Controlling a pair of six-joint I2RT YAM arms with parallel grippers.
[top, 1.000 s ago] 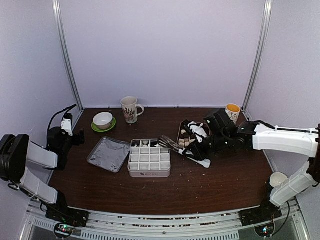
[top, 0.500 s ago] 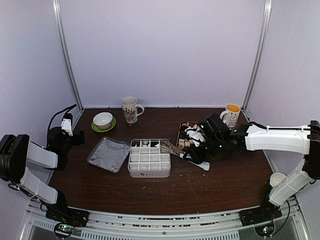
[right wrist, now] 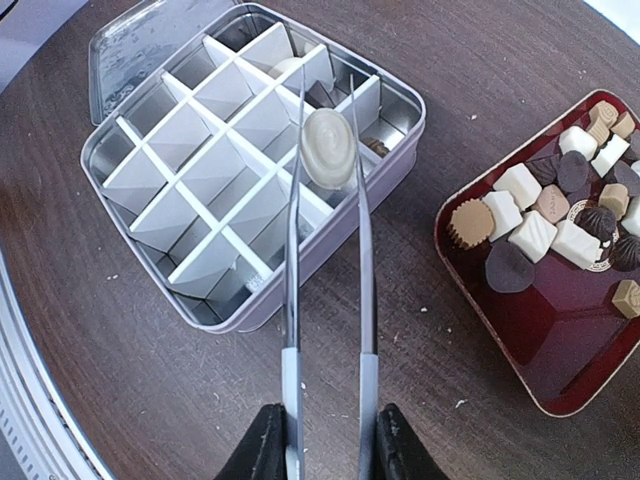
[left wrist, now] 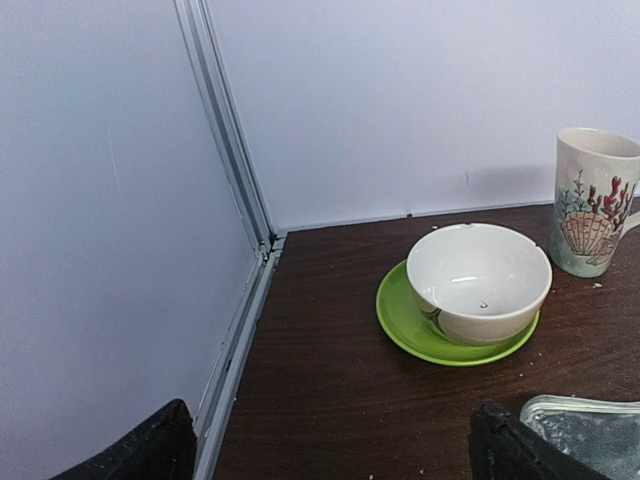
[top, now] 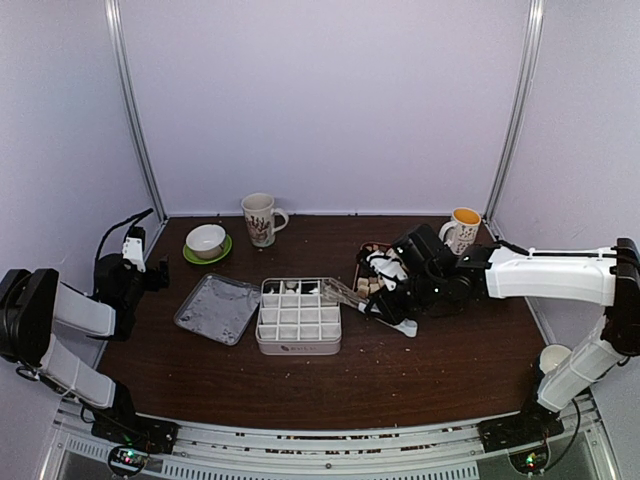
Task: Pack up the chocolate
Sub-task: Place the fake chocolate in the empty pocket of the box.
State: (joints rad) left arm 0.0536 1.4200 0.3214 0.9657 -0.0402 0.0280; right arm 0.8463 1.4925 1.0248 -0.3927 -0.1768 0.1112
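Observation:
My right gripper (right wrist: 325, 450) is shut on the white tongs (right wrist: 291, 300). The tongs pinch a round cream chocolate (right wrist: 328, 148) above the far right cells of the divided tin box (right wrist: 330, 240). A few pieces lie in the box's back cells. More chocolate (right wrist: 530, 235), in dark, tan and white pieces, lies in the red tray (right wrist: 560, 370) to the right. In the top view the right gripper (top: 400, 300) hovers between the tray (top: 372, 270) and the box (top: 298, 345). My left gripper (left wrist: 330, 450) stands open and holds nothing, far left over bare table (top: 140, 262).
The box's lid (top: 217, 308) lies left of the box. A white bowl (left wrist: 478, 282) on a green saucer (left wrist: 400, 325) and a shell-patterned mug (left wrist: 595, 200) stand at the back left. A yellow-lined mug (top: 463, 228) stands back right. A white cup (top: 555, 358) sits near the right arm's base.
The right arm has sunk a little, carrying the tongs and the cream piece down towards the box. The left arm has not moved.

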